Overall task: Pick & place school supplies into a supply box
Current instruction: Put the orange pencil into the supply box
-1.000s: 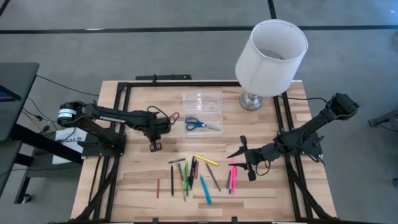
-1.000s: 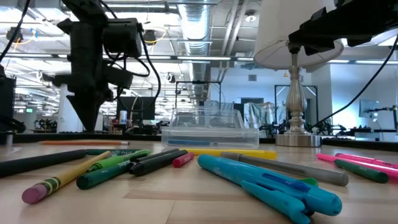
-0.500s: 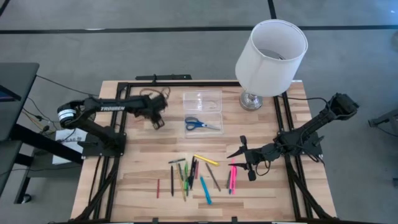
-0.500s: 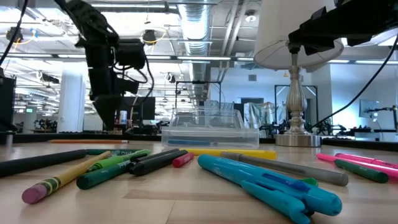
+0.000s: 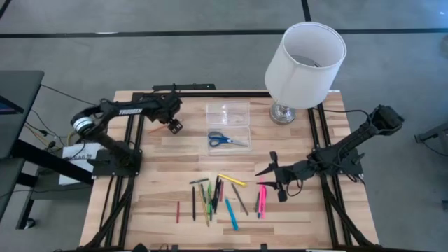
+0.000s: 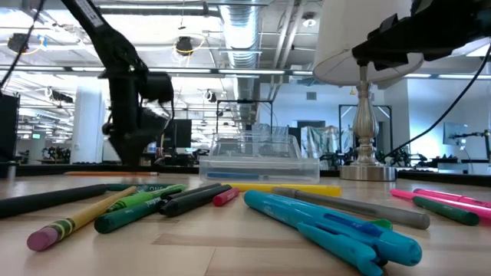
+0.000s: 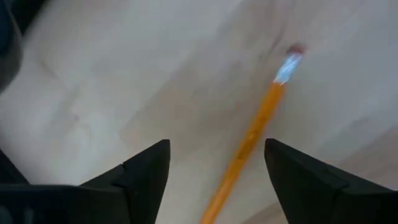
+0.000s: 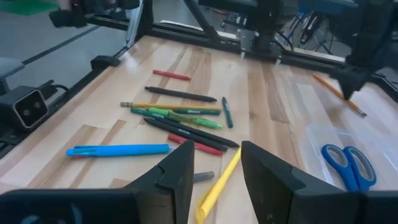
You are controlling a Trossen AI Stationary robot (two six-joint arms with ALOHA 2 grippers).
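- The left gripper [image 5: 173, 127] is near the far left part of the table [image 5: 161, 189], a little to the left of the supply box [image 5: 228, 114].
- Its two fingers are spread wide and hold nothing.
- In the left wrist view an orange pencil [image 7: 249, 140] lies flat on the wood, right under the gap between the fingers.
- From above, that pencil [image 5: 155, 129] shows as a thin orange line just beside the gripper, away from the other supplies.
- So the step in hand looks like picking up this one pencil.
- The clear supply box sits near the far edge of the table, next to the lamp [image 5: 305, 63].
- The blue-handled scissors [image 5: 226, 140] lie at the near end of the box; I cannot tell for sure if they are inside it or just beside it.
- Most pens and pencils [image 5: 213, 196] lie in a bunch near the front edge, in the middle.
- The pink markers [image 5: 262, 199] lie just to the right of that bunch.
- The right gripper [image 5: 274, 176] waits just beside the pink markers, with its fingers apart and nothing in them.
- Next, the left gripper probably needs to go down until its fingers are on both sides of the pencil, and then close.
- The pencil is thin and flat on the wood, so the fingers must go very low or it may roll away.
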